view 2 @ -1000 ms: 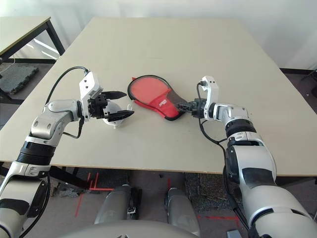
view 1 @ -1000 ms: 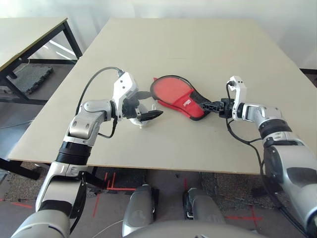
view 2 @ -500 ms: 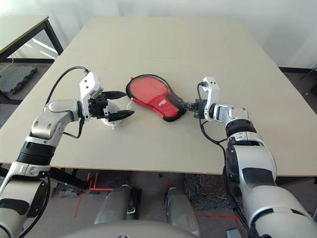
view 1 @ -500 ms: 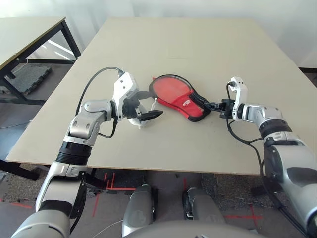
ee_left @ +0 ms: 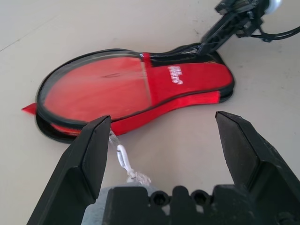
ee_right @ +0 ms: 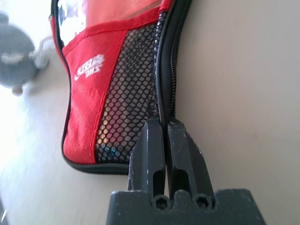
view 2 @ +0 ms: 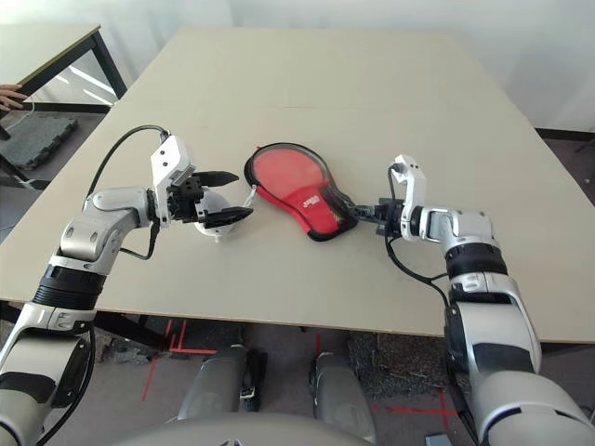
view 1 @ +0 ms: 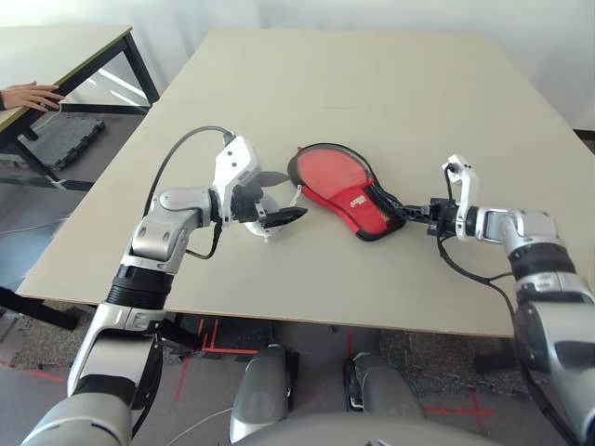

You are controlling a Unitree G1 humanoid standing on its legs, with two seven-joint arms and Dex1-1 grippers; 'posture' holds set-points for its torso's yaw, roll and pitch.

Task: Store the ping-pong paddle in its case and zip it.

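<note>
The case (view 1: 342, 183) lies flat mid-table, red side up, with a black mesh pocket (ee_right: 129, 98), a white logo and a black zipper rim. My right gripper (view 1: 403, 206) is shut on that rim at the case's narrow end; the pinch shows clearly in the right wrist view (ee_right: 162, 124). My left gripper (view 1: 290, 195) hovers open just left of the case's round end (ee_left: 93, 91), touching nothing. The ping-pong paddle is hidden. Red shows under the glossy round window, but I cannot tell whether that is the paddle's face.
A small grey plush toy (view 1: 262, 226) hangs from the case by a white cord (ee_left: 123, 159), under my left gripper. A person's hand (view 1: 32, 94) rests on the side table (view 1: 65, 51) at far left. The table (view 1: 372, 84) stretches bare behind the case.
My right gripper has closed on the zipper rim at the case's narrow end. The camera has shifted, and a person's hand has come into view on the side table. The left gripper stays open.
</note>
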